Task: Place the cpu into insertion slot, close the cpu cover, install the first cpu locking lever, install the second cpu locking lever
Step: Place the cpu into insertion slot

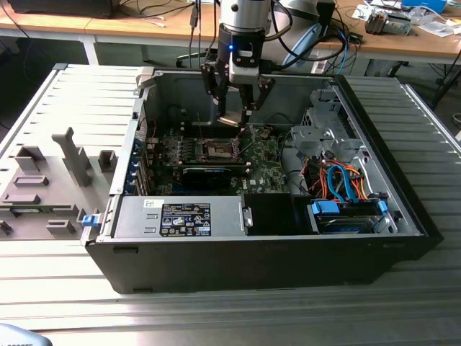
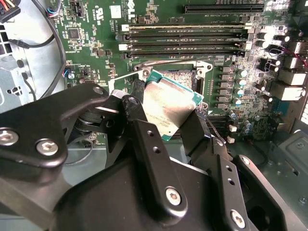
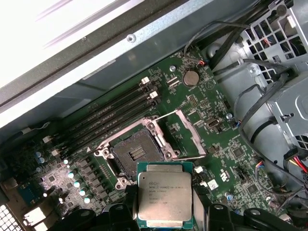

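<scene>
- The pincer point(image 1: 235, 114) reaches down from above into an open computer case point(image 1: 288, 267) and is clamped on the cpu point(image 2: 167, 102).
- Its two black fingers point(image 2: 144, 139) press on opposite edges of the chip. The dull silver top and the green rim show between them.
- The cpu hangs in the air in the pincer's grip, clear of the green motherboard point(image 1: 268, 170) and touching nothing else.
- The insertion slot point(image 3: 134, 153) lies below the pincer and near it, with a gap between chip and socket. In both wrist views the chip's edges are not lined up with the slot's edges.
- The slot is uncovered and its pin field is bare.
- The cpu cover point(image 3: 192, 134) is swung open, standing up at one side of the slot and just beside the held chip.
- Long black memory slots point(image 3: 110, 113) run along the far side of the slot from the pincer.
- The case lies on a ribbed metal worktop point(image 1: 72, 303).
- Orange and blue cables point(image 1: 346, 184) sit in the case well apart from the pincer, towards the exterior view's right.
- Grey fixture blocks point(image 1: 72, 155) stand on the worktop outside the case, well apart from the pincer, towards the exterior view's left.
</scene>
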Robot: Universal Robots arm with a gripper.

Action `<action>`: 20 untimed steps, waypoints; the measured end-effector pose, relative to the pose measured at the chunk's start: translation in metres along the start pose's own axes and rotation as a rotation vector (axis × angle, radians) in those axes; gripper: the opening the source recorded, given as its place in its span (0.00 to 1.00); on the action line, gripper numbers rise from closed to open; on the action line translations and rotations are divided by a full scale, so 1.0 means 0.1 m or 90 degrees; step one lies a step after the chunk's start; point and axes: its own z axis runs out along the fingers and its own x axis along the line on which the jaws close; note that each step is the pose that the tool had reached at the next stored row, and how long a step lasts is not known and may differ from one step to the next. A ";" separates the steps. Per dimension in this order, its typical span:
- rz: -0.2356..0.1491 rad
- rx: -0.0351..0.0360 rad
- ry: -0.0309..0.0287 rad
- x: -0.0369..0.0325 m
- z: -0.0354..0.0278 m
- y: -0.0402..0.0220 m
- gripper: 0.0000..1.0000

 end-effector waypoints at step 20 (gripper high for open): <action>0.008 0.0031 -0.0010 0.000 0.000 0.000 0.55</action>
